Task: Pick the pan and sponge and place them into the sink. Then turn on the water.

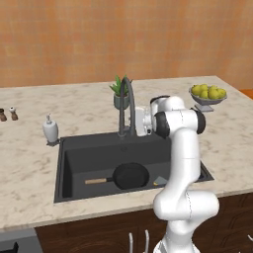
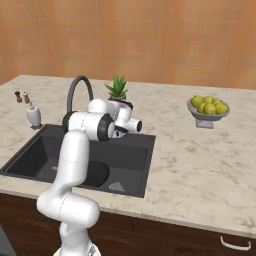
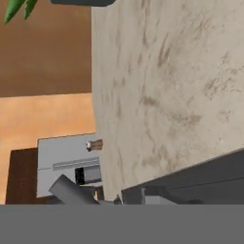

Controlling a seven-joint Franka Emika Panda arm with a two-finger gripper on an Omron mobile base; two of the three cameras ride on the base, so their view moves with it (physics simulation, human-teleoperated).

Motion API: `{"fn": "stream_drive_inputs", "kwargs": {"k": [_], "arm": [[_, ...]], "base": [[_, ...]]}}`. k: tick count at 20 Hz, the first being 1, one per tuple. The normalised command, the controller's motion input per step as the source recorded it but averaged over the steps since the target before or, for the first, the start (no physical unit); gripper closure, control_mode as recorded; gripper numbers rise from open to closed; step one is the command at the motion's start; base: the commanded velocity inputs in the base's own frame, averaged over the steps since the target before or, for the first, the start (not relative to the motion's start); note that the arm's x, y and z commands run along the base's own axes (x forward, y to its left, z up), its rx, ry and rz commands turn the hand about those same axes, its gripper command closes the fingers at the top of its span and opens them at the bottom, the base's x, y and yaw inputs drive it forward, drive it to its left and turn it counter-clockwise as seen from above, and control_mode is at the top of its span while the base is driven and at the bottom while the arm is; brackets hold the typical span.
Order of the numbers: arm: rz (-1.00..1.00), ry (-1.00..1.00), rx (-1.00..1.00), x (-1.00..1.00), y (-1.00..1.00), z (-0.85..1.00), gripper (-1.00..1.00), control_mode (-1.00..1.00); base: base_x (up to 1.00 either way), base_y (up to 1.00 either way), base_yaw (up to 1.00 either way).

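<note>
The round black pan (image 1: 131, 176) with its straight pale wooden handle lies flat on the floor of the dark grey rectangular sink (image 1: 79, 153), low centre of the left base view, and the small flat sponge (image 1: 160, 181) rests just right of it, part hidden by my white arm. The right base view shows the sponge (image 2: 117, 187) clear near the basin's front right corner, with my gripper (image 2: 137, 125) raised beside the arched dark faucet (image 2: 80, 92); I cannot tell whether my fingers are apart or together. Mottled beige stone counter (image 1: 29, 163), orange wall, bowl of yellow-green fruit (image 1: 208, 93) at upper right.
</note>
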Motion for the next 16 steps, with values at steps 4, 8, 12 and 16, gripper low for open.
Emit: {"fn": "stream_drive_inputs", "kwargs": {"k": [4,8,12,16], "arm": [[-0.17,0.23,0.23,0.0,-0.68,-0.01,1.0,-1.0],[-0.04,0.11,0.07,0.01,-0.26,-0.06,1.0,-1.0],[0.0,0.0,0.0,0.0,0.0,0.0,1.0,-1.0],[0.0,0.0,0.0,0.0,0.0,0.0,1.0,-1.0]], "base": [[0.0,0.0,0.0],[0.0,0.0,0.0],[0.0,0.0,0.0],[0.0,0.0,0.0]]}}
